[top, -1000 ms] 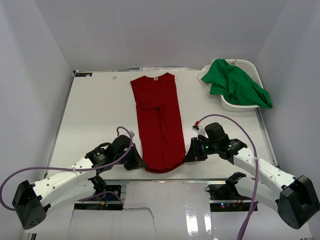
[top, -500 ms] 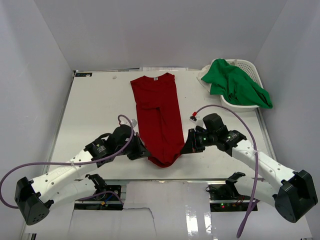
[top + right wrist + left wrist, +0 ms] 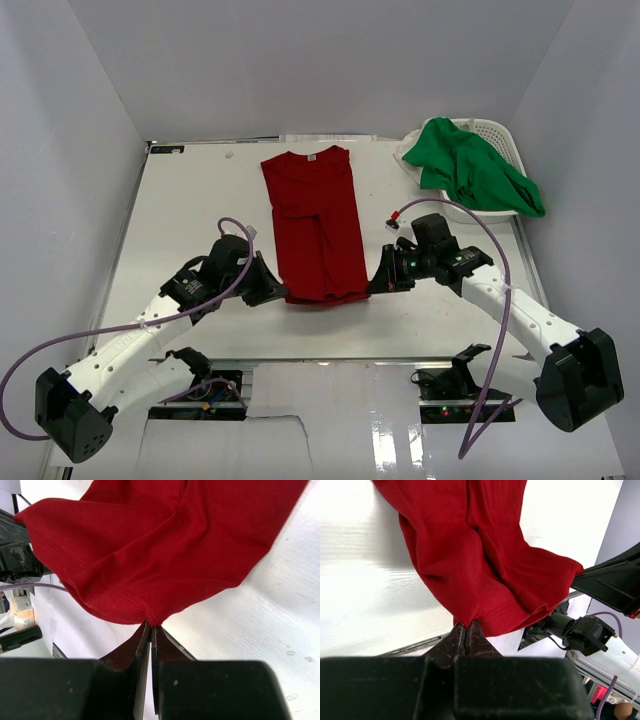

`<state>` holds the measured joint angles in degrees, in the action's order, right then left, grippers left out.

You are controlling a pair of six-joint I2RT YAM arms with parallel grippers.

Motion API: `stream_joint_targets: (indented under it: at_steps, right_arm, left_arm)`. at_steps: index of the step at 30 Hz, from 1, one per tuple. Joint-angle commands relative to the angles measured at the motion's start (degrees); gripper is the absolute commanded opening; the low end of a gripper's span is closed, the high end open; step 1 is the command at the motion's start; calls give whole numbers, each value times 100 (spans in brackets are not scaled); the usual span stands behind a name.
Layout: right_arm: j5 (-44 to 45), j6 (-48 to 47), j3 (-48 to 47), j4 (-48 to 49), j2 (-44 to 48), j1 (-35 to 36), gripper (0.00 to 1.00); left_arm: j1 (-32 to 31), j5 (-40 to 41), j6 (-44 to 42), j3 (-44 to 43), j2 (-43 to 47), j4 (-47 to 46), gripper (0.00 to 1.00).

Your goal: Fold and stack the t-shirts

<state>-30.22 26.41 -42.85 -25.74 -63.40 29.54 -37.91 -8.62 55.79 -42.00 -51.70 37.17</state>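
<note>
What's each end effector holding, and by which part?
Red t-shirt, near hem: left end effector at its left corner, right end effector at its right.

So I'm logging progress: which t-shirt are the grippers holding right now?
The red t-shirt, lying lengthwise mid-table; the left gripper and right gripper each pinch a near hem corner. The green t-shirt lies bunched in the white basket, untouched.

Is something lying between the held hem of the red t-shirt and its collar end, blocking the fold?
Nothing visible does. The left gripper and right gripper pinch the red t-shirt at its near hem; the cloth ahead is bare. The green t-shirt lies on the white basket, far to the right.
</note>
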Motion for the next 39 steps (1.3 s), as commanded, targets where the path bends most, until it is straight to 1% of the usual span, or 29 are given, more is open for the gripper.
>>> stream_joint_targets:
  at_steps: [1,9,20,27,32,39]
  right_arm:
    - [-151,-268,-320,-54,-120,-141,8]
    - [-327,-488,-575,-37,-533,-396,8]
    - [-634,-769,-1313,-63,-1437,-677,8]
    - [-740,-910,-1656,-80,-1930,-757,8]
    - [-810,-1024,-2007,-168,-2300,-818,8]
    - [-802,-1191,-2535,-300,-2765,-853,8]
  left_arm:
    - [248,-350,-252,69,55,-139,0]
    - [592,-588,-472,-19,-226,-306,0]
    - [1522,-1220,-982,-335,-999,-544,0]
    - [1901,-1396,-1167,-599,-1377,-640,0]
    - [2016,-1519,-1272,-765,-1772,-781,0]
    - [2077,-1423,-1448,-1179,-2256,-799,0]
